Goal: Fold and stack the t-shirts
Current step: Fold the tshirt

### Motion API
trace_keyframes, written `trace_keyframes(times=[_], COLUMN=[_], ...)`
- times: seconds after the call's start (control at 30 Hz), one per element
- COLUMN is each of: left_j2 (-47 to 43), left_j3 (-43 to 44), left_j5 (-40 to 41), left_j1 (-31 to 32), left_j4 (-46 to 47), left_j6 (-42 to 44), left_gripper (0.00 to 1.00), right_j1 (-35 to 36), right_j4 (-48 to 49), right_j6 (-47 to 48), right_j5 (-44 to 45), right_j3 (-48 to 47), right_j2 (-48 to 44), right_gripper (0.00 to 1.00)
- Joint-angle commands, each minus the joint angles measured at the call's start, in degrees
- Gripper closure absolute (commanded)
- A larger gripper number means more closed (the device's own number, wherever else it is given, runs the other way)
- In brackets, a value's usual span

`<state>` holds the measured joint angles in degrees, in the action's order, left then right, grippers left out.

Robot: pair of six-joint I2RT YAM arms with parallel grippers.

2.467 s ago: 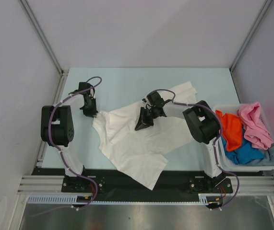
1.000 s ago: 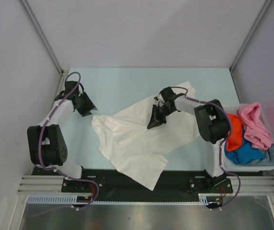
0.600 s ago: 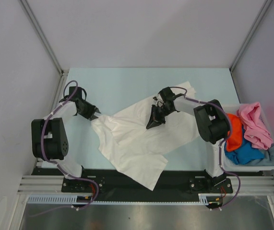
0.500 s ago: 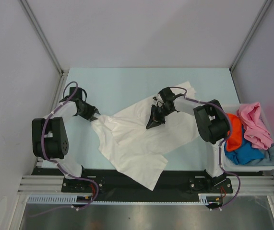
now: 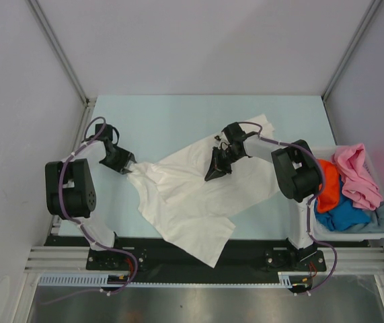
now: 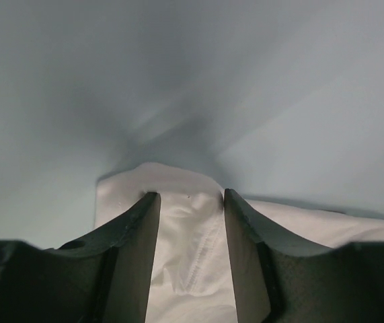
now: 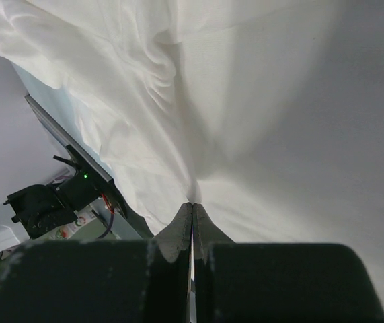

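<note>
Here, seen from above, a white t-shirt [image 5: 192,198] lies rumpled and spread across the middle of a pale blue-green table [image 5: 178,114]. One end reaches toward the far right, and the near end laps over the black rail [image 5: 245,259]. The left gripper [image 5: 126,165] sits low at the shirt's left corner. Its wrist cam shows the fingers [image 6: 134,232] apart w/ the white corner lying btwn them, not squeezed. The right gripper [image 5: 213,173] is at the shirt's centre, jaws pressed together on a pinch of white cloth that puckers at the tips. At the table's right edge a pale bin [image 5: 353,235] holds a heap: orange t-shirt [image 5: 325,183], pink t-shirt [image 5: 358,176], bright blue t-shirt [image 5: 343,214], grey-blue t-shirt [image 5: 382,216].
</note>
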<state>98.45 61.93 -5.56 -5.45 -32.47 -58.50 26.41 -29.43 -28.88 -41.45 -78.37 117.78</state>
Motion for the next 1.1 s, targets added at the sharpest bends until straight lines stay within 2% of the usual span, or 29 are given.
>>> trace_keyframes(times=[0.0,0.07,0.17,0.2,0.27,0.3,0.4,0.73,0.83,0.87,0.9,0.97,1.0,1.03,1.07], left_j2=[1.30,1.91,2.97,3.23,4.20,4.29,4.20,-6.24,-7.66,-8.01,-8.36,-9.68,-10.03,-10.38,-10.56], left_j3=[2.67,3.37,3.55,3.63,3.81,3.72,3.37,-6.64,-7.00,-7.00,-6.91,-6.39,-6.21,-5.95,-5.25], left_j5=[0.38,0.46,0.03,-0.67,-1.38,-2.51,-3.05,-0.50,-2.08,-2.87,-2.96,-3.05,-3.22,-3.31,-3.40], left_j1=[-1.58,-2.28,-3.24,-3.42,-3.69,-3.86,-3.95,-7.90,-7.91,-7.65,-7.64,-7.03,-6.77,-6.42,-5.37], left_j4=[0.65,0.74,1.53,1.88,2.06,2.93,3.12,5.66,6.45,6.45,6.45,6.28,6.36,6.63,6.63], left_j6=[-0.83,-0.48,-0.04,0.40,1.10,1.89,3.21,4.53,6.11,6.20,6.29,6.38,6.55,6.64,6.73], left_gripper=[0.51,0.51,0.56,0.63,0.70,0.79,0.99,1.00,0.99,0.95,0.80,0.63,0.48,0.44,0.39], right_j1=[0.30,0.30,0.39,0.48,0.48,0.48,0.48,0.30,0.48,0.57,0.57,0.31,0.13,-0.05,-0.48], right_j4=[0.78,0.78,0.78,0.69,0.60,0.60,0.43,-0.54,-0.36,-0.28,-0.36,-0.45,-0.28,-0.19,-0.01], right_j6=[-0.56,-0.47,-0.56,-0.47,-0.38,-0.38,-0.21,1.29,1.29,1.29,1.29,1.20,1.02,0.67,0.41], right_j5=[-0.91,-0.91,-0.91,-0.91,-1.00,-1.00,-1.00,-0.74,-0.91,-0.91,-0.82,-0.82,-0.56,-0.47,-0.30], right_j3=[-0.21,-0.21,-0.12,-0.12,0.06,0.14,0.15,0.41,0.32,0.23,0.23,-0.03,-0.03,0.06,0.06], right_j2=[-2.38,-2.38,-2.20,-2.20,-2.20,-2.29,-2.11,-1.06,-0.62,-0.44,-0.44,-0.70,-1.31,-1.67,-1.93], right_gripper=[1.00,1.00,1.00,1.00,1.00,1.00,1.00,1.00,1.00,1.00,0.99,0.94,0.92,0.89,0.81])
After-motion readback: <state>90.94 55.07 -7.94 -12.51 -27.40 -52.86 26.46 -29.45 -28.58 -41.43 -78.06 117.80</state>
